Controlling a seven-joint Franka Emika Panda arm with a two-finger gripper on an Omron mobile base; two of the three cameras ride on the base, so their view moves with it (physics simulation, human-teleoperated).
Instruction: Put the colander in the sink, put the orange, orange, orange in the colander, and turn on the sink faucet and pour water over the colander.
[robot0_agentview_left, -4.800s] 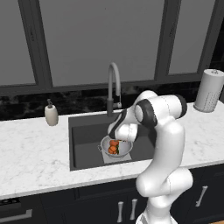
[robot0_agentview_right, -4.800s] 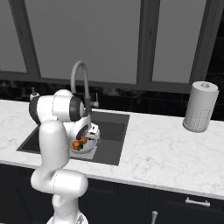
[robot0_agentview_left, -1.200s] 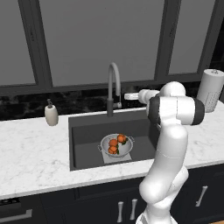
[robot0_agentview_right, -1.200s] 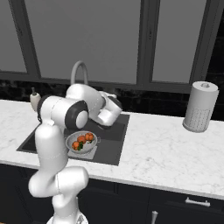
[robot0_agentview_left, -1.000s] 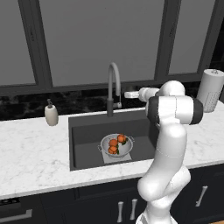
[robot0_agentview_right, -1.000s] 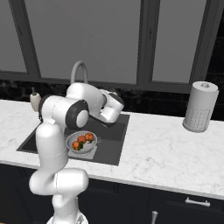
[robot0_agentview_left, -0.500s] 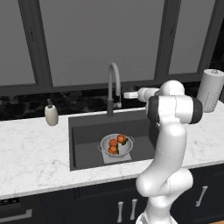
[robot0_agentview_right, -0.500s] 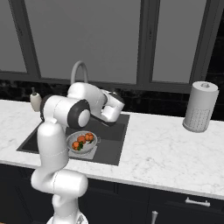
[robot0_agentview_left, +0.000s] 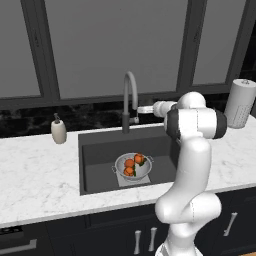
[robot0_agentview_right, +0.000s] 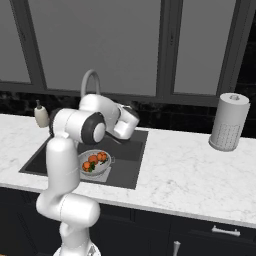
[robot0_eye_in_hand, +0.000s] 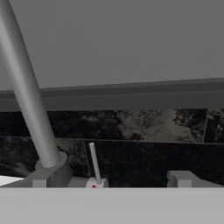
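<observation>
White marble counter (robot0_agentview_left: 40, 175) (sink (robot0_agentview_left: 100, 150) as landmark): soap dispenser (robot0_agentview_left: 58, 131) at its left, paper towel roll (robot0_agentview_left: 236, 103) far right.

The colander (robot0_agentview_right: 94, 164) holding three oranges (robot0_agentview_right: 95, 161) sits in the sink (robot0_agentview_right: 127, 162).

White marbled counter (robot0_agentview_left: 40, 175) over dark cabinets (robot0_agentview_right: 200, 237) with metal handles. Black speckled backsplash (robot0_agentview_left: 30, 125). Tall grey window panes (robot0_agentview_left: 110, 45) in dark frames above. Even, flat light.
</observation>
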